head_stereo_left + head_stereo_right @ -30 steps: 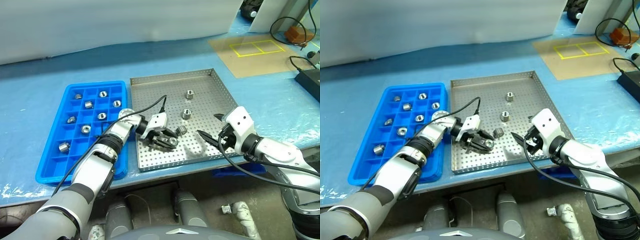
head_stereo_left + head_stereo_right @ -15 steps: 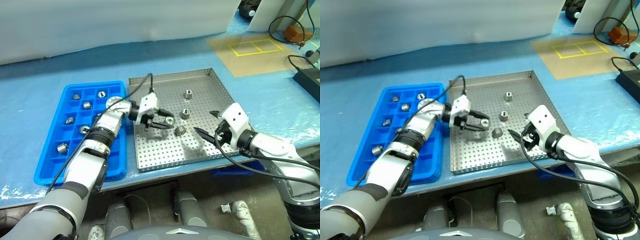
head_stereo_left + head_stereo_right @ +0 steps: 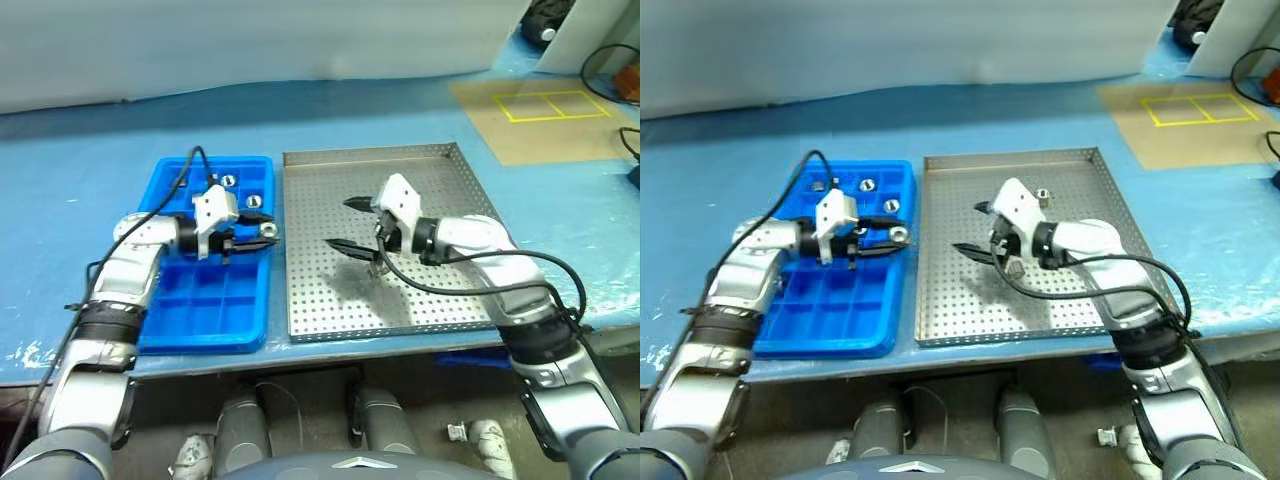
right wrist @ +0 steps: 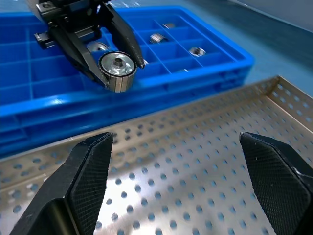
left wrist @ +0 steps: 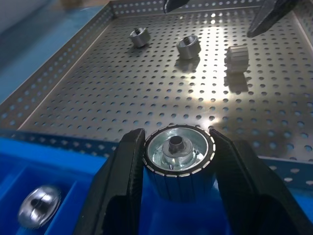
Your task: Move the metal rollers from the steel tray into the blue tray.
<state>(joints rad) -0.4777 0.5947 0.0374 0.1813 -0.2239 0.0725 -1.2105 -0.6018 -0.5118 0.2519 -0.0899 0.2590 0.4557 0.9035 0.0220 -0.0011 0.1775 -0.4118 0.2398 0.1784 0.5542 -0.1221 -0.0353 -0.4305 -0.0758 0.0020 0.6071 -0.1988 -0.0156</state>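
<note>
I'm gripping one roller [image 5: 177,155] in my left claw [image 3: 262,229] over the blue tray [image 3: 215,300], right claw [image 3: 340,222] gaping above the steel tray [image 3: 430,300], three rollers [image 5: 188,47] lying there.

A blue-covered bench [image 3: 80,150] carries everything. The blue tray [image 3: 215,322] and the steel tray [image 3: 450,305] lie side by side on it, not quite touching. At two o'clock lies a brown mat [image 3: 540,135] with yellow-taped squares.

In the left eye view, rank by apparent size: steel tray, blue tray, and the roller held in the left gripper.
1. steel tray, largest.
2. blue tray, clearly narrower.
3. roller, gripped by the left gripper, far the smallest.
</note>
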